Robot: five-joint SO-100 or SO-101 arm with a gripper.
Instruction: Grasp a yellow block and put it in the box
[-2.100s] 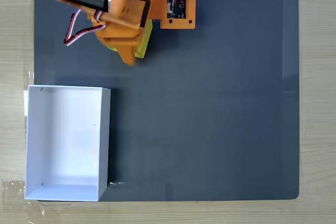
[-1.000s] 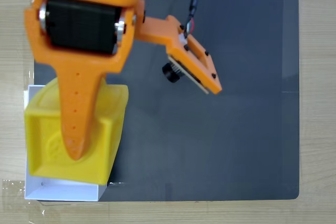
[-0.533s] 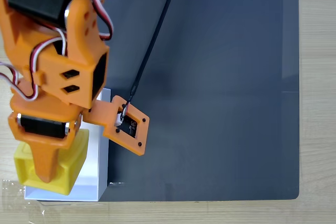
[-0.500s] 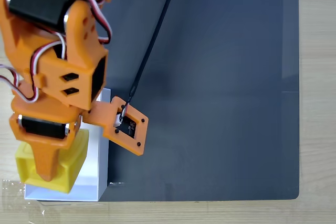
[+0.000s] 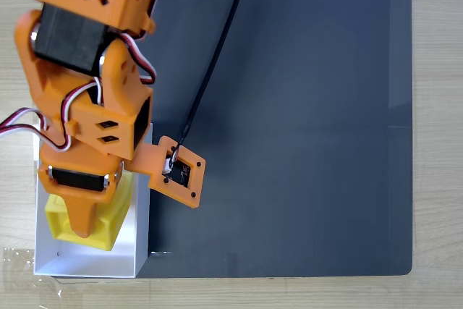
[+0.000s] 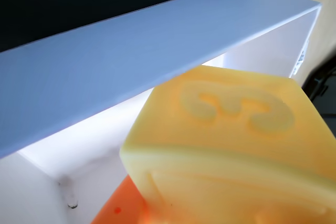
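Dark gray mat (image 5: 304, 121) is covering the wooden table (image 5: 438, 135), and nothing is sitting in my way on it. My orange arm (image 5: 90, 113) is reaching over the white box (image 5: 141, 247) at the left edge. My gripper (image 5: 81, 231) is closed on the yellow block (image 5: 108, 226), holding it inside the box. Close up, the block (image 6: 231, 145) is sitting just beside the box wall (image 6: 131, 61).

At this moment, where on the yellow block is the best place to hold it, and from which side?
Across two opposite flat side faces of the yellow block, coming from above, as the pincer does now. It is a cube with parallel sides, and the box walls likely block a sideways approach.
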